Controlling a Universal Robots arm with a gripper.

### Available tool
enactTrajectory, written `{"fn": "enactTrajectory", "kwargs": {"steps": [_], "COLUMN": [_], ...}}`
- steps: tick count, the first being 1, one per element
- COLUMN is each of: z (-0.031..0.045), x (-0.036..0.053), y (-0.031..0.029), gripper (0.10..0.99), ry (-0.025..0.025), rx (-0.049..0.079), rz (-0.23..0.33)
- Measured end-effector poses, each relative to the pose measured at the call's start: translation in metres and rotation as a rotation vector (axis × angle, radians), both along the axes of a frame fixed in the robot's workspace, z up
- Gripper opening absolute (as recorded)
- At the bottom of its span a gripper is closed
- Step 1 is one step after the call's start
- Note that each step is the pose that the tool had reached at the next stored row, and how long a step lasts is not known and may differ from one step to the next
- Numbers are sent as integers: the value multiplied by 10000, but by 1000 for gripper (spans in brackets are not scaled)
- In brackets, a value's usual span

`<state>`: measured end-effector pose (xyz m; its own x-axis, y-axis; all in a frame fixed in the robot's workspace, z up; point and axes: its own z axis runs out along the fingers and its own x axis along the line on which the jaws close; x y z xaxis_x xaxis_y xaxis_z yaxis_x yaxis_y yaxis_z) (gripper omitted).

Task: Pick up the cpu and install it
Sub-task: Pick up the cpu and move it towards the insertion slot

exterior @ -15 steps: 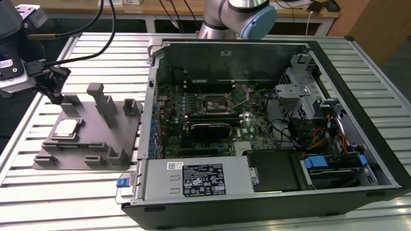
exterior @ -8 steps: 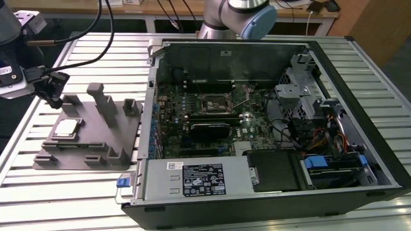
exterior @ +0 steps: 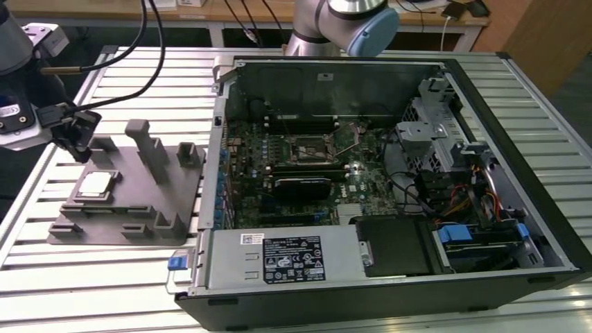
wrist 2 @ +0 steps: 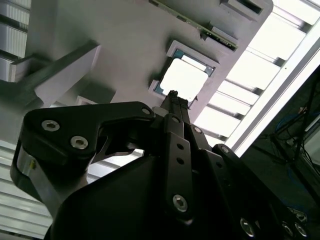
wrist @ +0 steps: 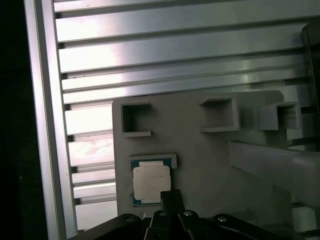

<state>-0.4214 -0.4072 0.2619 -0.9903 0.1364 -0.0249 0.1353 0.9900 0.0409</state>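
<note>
Silver power supply box [exterior: 277, 258] sits at the near side of the open computer case [exterior: 553, 239], which occupies the counter's [exterior: 93, 284] middle and right in the exterior view.

Item 1, cpu [exterior: 96, 184]: it lies flat in a recess of the grey fixture [exterior: 134, 198], metal top facing up. The fixture rests on the counter beside the case, by the counter edge on the exterior view's left. The chip is square, so no long axis stands out. Its sides run parallel to the fixture's edges. It is seated near the fixture's edge that faces away from the case. In both wrist views the cpu [wrist 2: 184, 80] [wrist: 150, 181] shows a bright plate with a thin darker border.

Item 2, hand [exterior: 77, 152]: it hangs above the fixture's far corner, just beyond the cpu, fingers pointing down at the fixture. It is clenched, tips together, grasping nothing. In both wrist views the hand [wrist 2: 172, 96] [wrist: 171, 196] overlaps one edge of the chip. Contact cannot be confirmed.

Item 3, black-framed socket [exterior: 310, 147]: it is on the motherboard inside the case, well apart from the cpu.

Item 4, arm [exterior: 342, 21]: its base stands at the counter's far edge, behind the case.
</note>
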Motion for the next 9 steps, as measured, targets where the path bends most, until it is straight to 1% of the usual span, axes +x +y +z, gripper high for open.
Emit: {"fn": "enactTrajectory", "kwargs": {"steps": [4,9], "z": [-44,-123], "x": [-1,-13], "y": [-7,-12], "gripper": [106,106], "ry": [-1,0], "rx": [0,0], "rz": [-1,2]}}
